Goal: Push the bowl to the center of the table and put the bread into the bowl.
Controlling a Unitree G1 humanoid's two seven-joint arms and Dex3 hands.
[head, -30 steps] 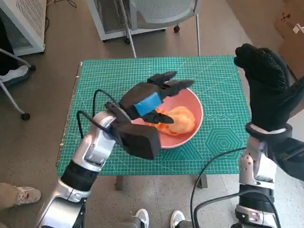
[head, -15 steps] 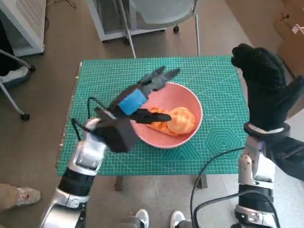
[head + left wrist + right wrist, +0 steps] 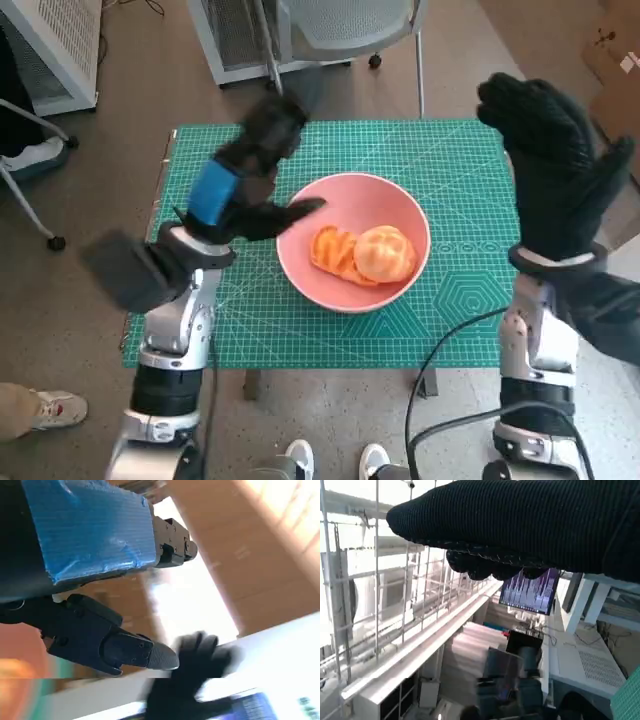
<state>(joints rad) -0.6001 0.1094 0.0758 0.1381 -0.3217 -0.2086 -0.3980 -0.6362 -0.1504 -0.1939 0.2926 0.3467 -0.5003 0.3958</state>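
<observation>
**Bread sits in the bowl, both hands lifted**

Green cutting-mat tabletop [image 3: 460,300], ruled with a white grid, stands on a brown floor [image 3: 120,110]. From the head view, the round pink bowl [image 3: 400,215] rests on the mat roughly at its middle. Inside it lies the orange-brown bread [image 3: 362,254], in two lumps side by side: a ridged piece toward the robot's left and a smoother, rounder one toward its right, touching each other and resting on the bowl's floor.

Just beside the bowl's left rim hangs the left hand [image 3: 245,175], black with blue tape over its back. It is blurred in the head view, raised over the far left part of the mat, one finger pointing toward the bowl's rim; whether it touches the rim I cannot tell. It holds nothing, and in the left wrist view its black fingers [image 3: 127,650] stand apart from one another.

On the other side, well apart from the bowl, the right hand [image 3: 545,165] in its black knitted glove is held up above the tabletop's right edge, fingers together and only the thumb apart, nothing in it. The same glove shows blurred in the left wrist view beyond the left fingers.

Beyond the far edge stands a grey chair [image 3: 340,25] on thin metal legs, with a white mesh-sided cabinet [image 3: 50,45] off to the left. At the near edge, a person's white shoes [image 3: 330,462] show under the tabletop, and another shoe [image 3: 50,410] at the lower left. Black cables [image 3: 440,350] loop up the right forearm.
</observation>
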